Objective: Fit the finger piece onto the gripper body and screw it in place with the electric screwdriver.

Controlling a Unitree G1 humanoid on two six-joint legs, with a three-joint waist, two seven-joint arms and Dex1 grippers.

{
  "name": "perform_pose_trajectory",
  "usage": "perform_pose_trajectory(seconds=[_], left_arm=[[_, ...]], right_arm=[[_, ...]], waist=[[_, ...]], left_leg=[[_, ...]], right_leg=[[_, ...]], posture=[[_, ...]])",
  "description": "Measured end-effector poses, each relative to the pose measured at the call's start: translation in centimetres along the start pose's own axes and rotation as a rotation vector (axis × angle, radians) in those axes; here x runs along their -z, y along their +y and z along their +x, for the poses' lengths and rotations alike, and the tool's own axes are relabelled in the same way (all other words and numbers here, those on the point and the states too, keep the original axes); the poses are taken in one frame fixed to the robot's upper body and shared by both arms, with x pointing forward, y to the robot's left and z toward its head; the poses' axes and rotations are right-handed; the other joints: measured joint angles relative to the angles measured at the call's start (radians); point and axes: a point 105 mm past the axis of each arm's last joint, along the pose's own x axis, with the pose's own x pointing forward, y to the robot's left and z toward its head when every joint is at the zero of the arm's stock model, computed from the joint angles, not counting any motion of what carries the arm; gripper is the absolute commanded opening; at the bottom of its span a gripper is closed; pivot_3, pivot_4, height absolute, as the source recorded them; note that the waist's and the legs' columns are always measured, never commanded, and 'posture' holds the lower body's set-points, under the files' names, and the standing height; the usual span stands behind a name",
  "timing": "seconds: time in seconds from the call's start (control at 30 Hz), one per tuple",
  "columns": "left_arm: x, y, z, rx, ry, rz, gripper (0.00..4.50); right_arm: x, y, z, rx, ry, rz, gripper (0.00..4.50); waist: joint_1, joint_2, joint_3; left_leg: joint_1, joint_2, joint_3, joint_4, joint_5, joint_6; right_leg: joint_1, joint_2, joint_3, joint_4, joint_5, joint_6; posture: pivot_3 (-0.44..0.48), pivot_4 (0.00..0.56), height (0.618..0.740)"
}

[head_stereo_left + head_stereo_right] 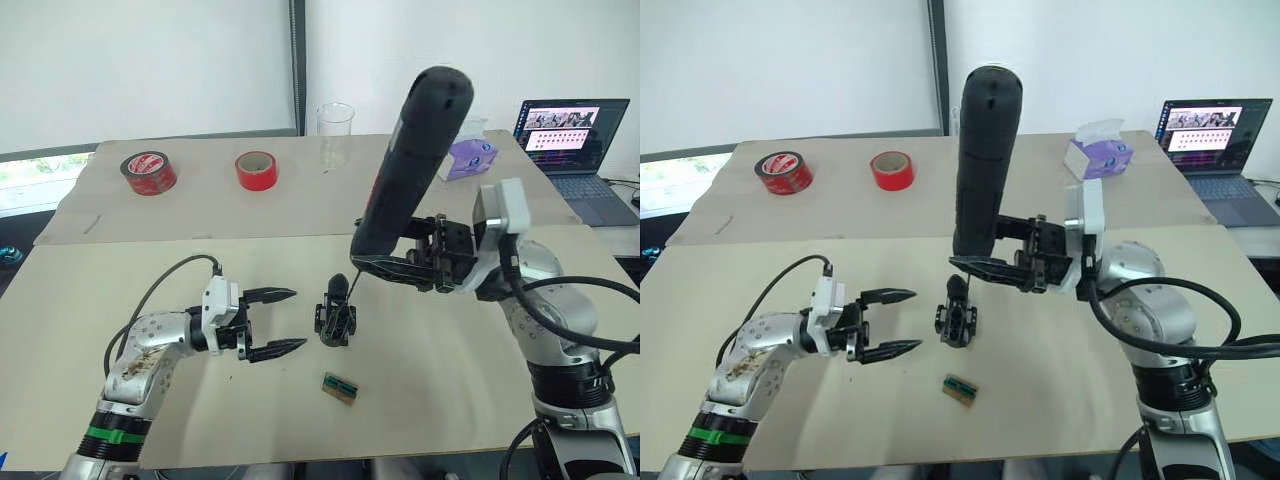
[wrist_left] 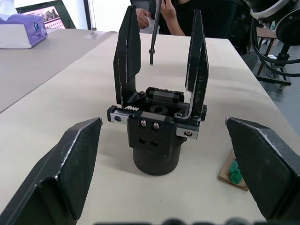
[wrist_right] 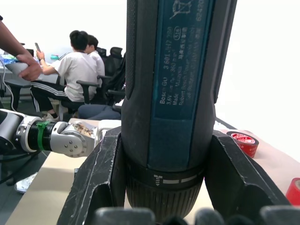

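Note:
The gripper body stands upright on the table, a small black block on a rounded base. In the left wrist view, two black tapering finger pieces rise from its frame. My left gripper is open just left of the body, and its fingers point toward the body without touching it. My right gripper is shut on the lower end of the electric screwdriver, which is held tilted with its rounded end up. The thin bit hangs close above the body.
A small green-and-tan block lies in front of the body. Two red tape rolls, a clear cup, a tissue box and a laptop sit at the back. People sit on chairs beyond the table.

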Motion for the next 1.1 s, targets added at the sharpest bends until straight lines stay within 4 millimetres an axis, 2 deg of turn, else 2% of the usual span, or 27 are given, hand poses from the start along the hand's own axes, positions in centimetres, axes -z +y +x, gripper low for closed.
perform_pose_trajectory(seconds=[0.67, 1.1], left_arm=[[0.4, -0.5, 1.3, 0.031, -0.012, -0.010, 4.50], [0.9, -0.7, 1.5, 0.030, 0.014, 0.005, 4.50]], right_arm=[[1.6, 0.3, 1.7, -0.042, -0.022, 0.104, 1.92], [2.5, 0.5, 1.7, -0.063, 0.008, 0.141, 1.92]], waist=[[-0.004, 0.000, 0.000], [-0.005, 0.000, 0.000]], left_leg=[[0.000, 0.000, 0.000, 0.000, 0.000, -0.001], [0.000, 0.000, 0.000, 0.000, 0.000, -0.001]], right_leg=[[-0.001, 0.000, 0.000, 0.000, 0.000, 0.000], [-0.001, 0.000, 0.000, 0.000, 0.000, 0.000]], posture=[[0.000, 0.150, 0.740], [0.000, 0.150, 0.740]])
